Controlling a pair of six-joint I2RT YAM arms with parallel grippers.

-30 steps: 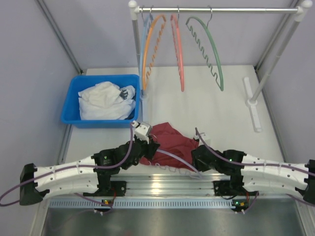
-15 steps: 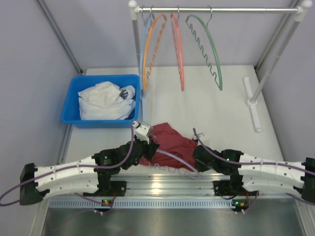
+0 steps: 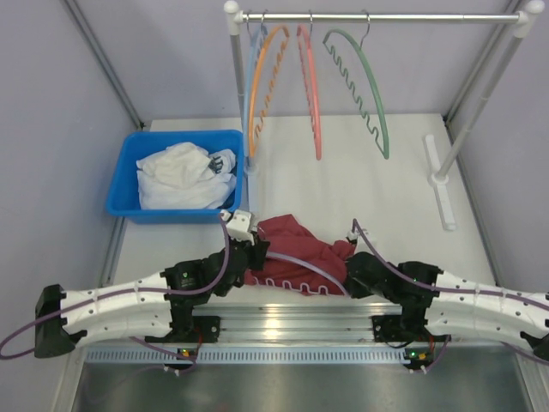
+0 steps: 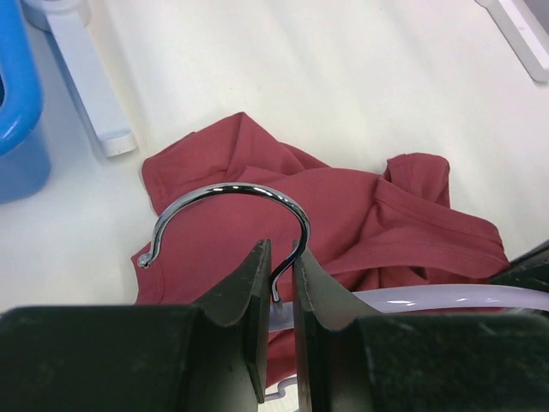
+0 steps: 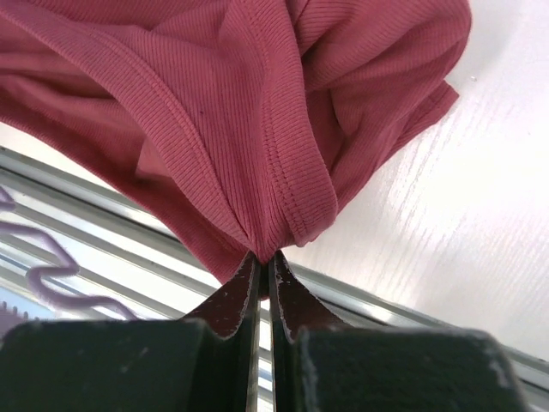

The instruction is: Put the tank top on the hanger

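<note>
The maroon tank top (image 3: 296, 251) lies crumpled on the table's near edge between the two arms; it also shows in the left wrist view (image 4: 360, 215) and the right wrist view (image 5: 240, 112). The pale lavender hanger (image 3: 296, 268) lies across it, its wavy bar at the near side. My left gripper (image 4: 281, 283) is shut on the stem of the hanger's metal hook (image 4: 232, 196). My right gripper (image 5: 266, 262) is shut on a folded edge of the tank top, at its right side (image 3: 350, 257).
A blue bin (image 3: 129, 167) with a white cloth (image 3: 180, 176) stands at the back left. A rail (image 3: 377, 17) at the back holds orange (image 3: 262, 77), salmon (image 3: 310, 86) and green (image 3: 360, 81) hangers. The rack's white foot (image 3: 439, 180) lies at the right.
My right gripper has closed on the tank top's edge and risen slightly. The left gripper has shifted slightly back-left with the hook.
</note>
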